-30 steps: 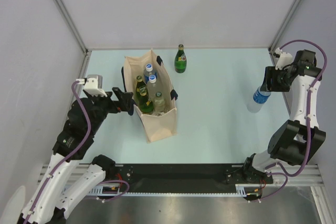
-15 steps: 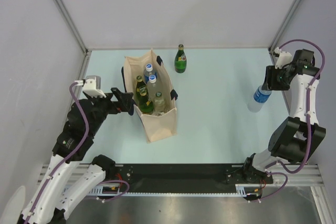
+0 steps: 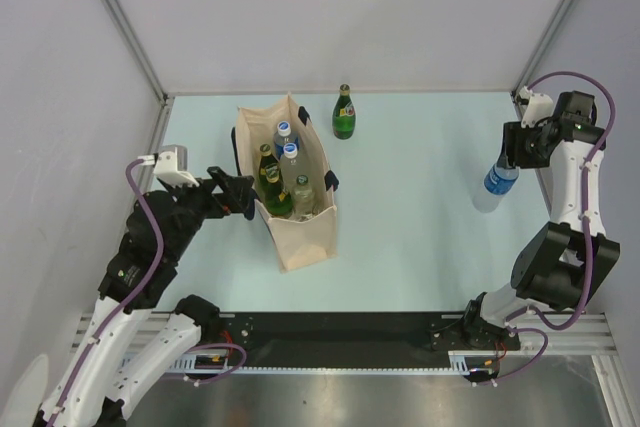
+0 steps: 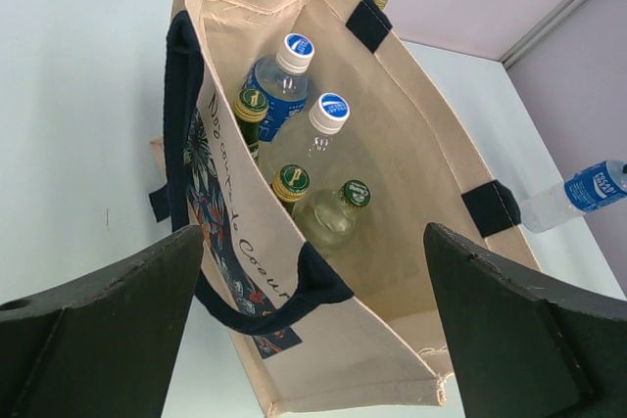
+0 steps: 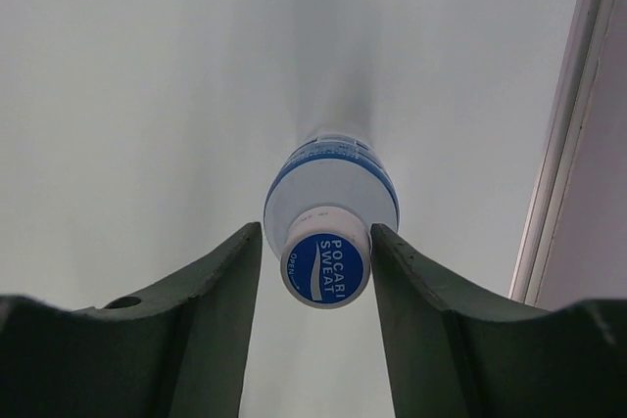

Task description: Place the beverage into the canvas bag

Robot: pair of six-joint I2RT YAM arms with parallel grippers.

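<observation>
Your right tool [image 5: 316, 230] straddles the cap [image 5: 324, 269] of the beverage bottle [image 5: 331, 178] directly beneath it, not yet clenched; it's probably slick, thin-walled and squashy, so hold the stiff neck.

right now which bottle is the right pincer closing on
The blue-labelled Pocari Sweat bottle at the far right, with the right pincer still closing around its top. The green bottle stands free behind the canvas bag; the other bottles sit inside it.
</observation>
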